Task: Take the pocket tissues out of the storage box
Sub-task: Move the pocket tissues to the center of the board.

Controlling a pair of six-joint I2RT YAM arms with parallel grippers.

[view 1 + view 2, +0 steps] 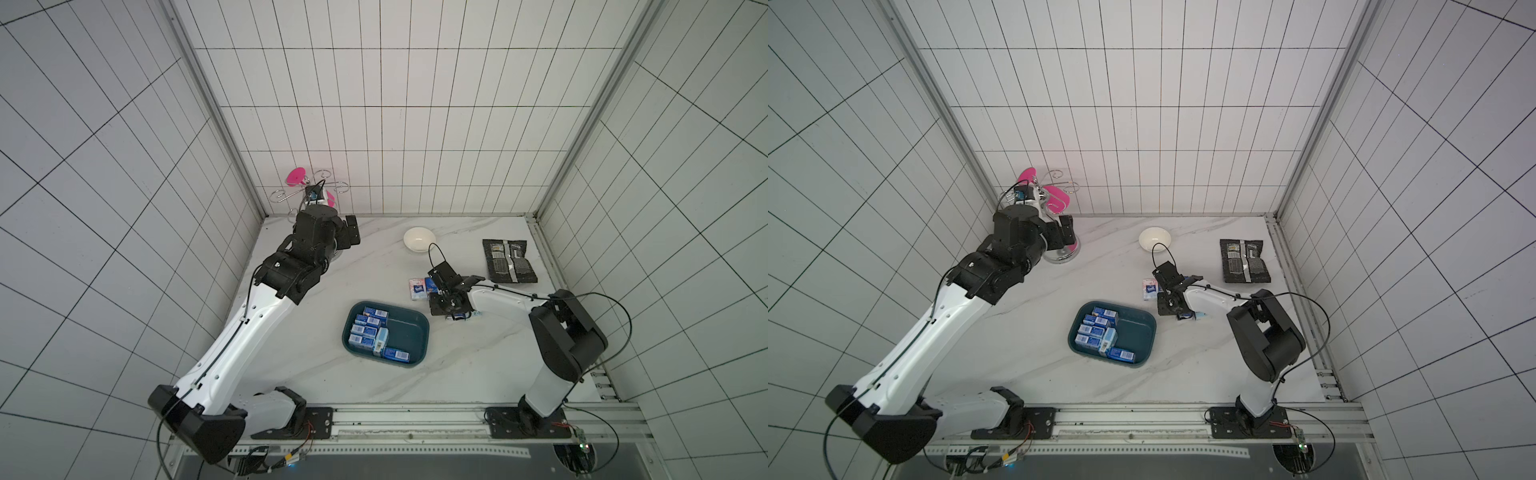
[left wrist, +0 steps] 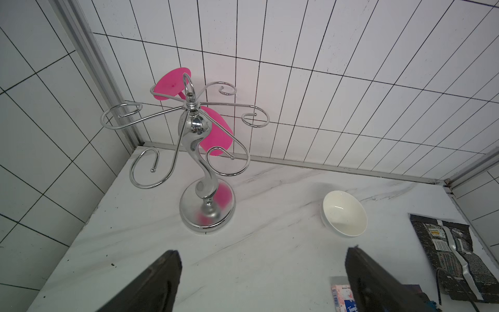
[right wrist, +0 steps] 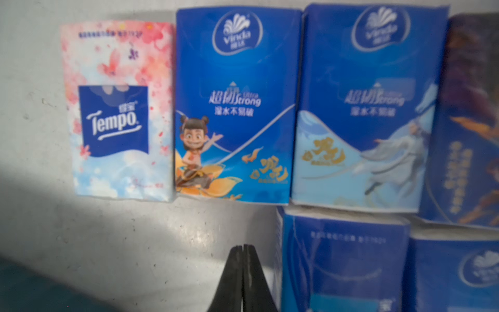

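The right gripper, jaws pressed together and empty, sits just beside small blue and pink-floral pocket tissue packs lying outside the shallow dark teal plastic storage box. More blue packs lie inside it. The left gripper gapes wide, well apart.

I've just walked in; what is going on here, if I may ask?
A robot is emptying pocket tissues from the storage box. Several remain inside; a row of packs lies on the table beside it. The right hand, shut and empty, is just beside that row. The left hand is open, raised near the chrome rack.
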